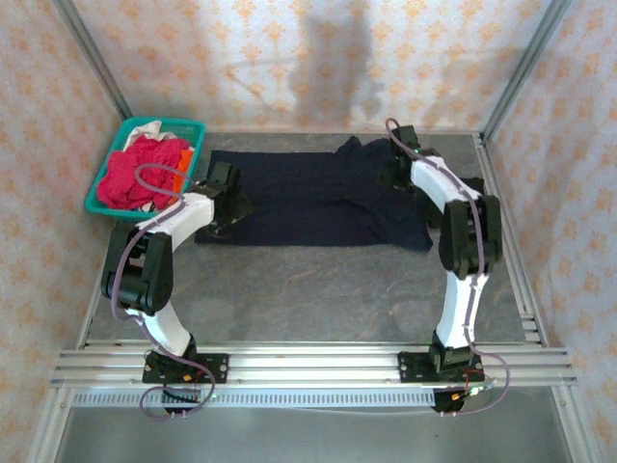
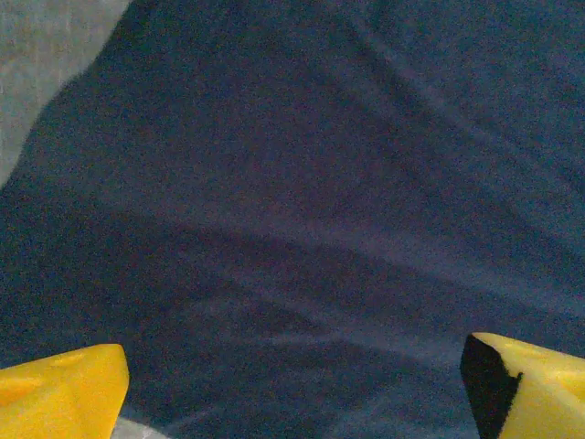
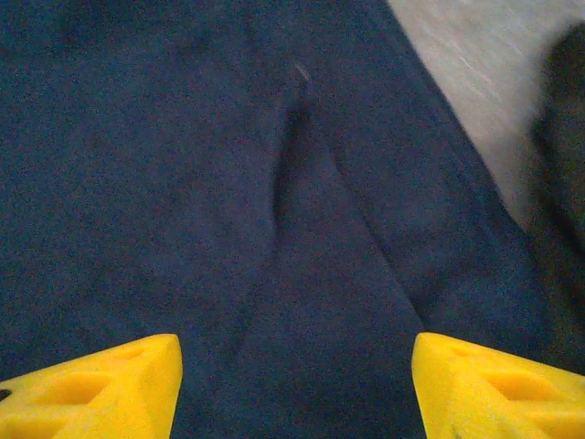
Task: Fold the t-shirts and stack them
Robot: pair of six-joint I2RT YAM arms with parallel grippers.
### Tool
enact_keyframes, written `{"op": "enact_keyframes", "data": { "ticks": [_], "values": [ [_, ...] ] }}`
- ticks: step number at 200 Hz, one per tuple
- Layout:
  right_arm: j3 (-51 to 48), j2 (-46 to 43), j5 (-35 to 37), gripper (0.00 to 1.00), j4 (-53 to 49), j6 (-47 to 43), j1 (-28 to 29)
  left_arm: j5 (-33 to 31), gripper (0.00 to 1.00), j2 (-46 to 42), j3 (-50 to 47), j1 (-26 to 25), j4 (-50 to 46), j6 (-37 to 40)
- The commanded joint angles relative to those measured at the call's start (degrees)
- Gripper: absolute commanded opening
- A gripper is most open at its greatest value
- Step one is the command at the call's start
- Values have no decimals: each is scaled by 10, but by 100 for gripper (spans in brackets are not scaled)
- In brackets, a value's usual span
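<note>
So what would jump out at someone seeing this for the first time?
Probably the big dark navy t-shirt spread out across the far half of the table, with the left gripper and the right gripper open over its two ends. After that, the teal basket at the far left corner, heaped with a magenta-red shirt.

The dark navy t-shirt under the jaws is soft matt cloth, the yellow fingers are smooth hard plastic, and the table beyond them looks smooth and dull.
</note>
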Motion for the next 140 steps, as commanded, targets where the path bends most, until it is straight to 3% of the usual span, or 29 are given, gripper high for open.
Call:
{"op": "enact_keyframes", "data": {
  "ticks": [1, 36, 73, 89, 127, 140],
  "values": [
    [-118, -127, 46, 67, 62, 29, -9, -2, 95, -2, -26, -3, 23, -18],
    [-290, -218, -16, 65, 84, 56, -57, 1, 94, -1, -59, -3, 41, -25],
    [-340, -205, -72, 53, 95, 60, -78, -1, 94, 16, -69, -1, 50, -31],
    [-330, -178, -72, 44, 93, 60, -79, -3, 94, 21, -73, 0, 54, -34],
    [-304, -149, -40, 12, 76, 56, -83, 3, 94, 29, -90, 20, 66, -41],
    [-295, -149, -24, 8, 70, 49, -90, 10, 94, 29, -98, 31, 74, -43]
  ]
}}
